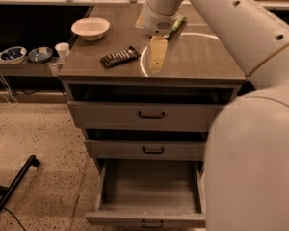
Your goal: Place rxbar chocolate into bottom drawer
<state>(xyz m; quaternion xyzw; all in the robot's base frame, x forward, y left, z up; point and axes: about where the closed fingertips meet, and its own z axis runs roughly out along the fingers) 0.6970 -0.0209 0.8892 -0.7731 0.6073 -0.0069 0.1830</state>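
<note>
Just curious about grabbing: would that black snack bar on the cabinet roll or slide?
The rxbar chocolate lies flat and thin, so it probably won't roll. The cabinet top reflects light, so a push may slide it. The gripper hovers beside it.

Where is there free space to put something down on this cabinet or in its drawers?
The bottom drawer stands open, bare inside. On the cabinet top, the part right of the gripper, which hangs over its middle, is free. Left is crowded: white bowl, rxbar chocolate.
</note>
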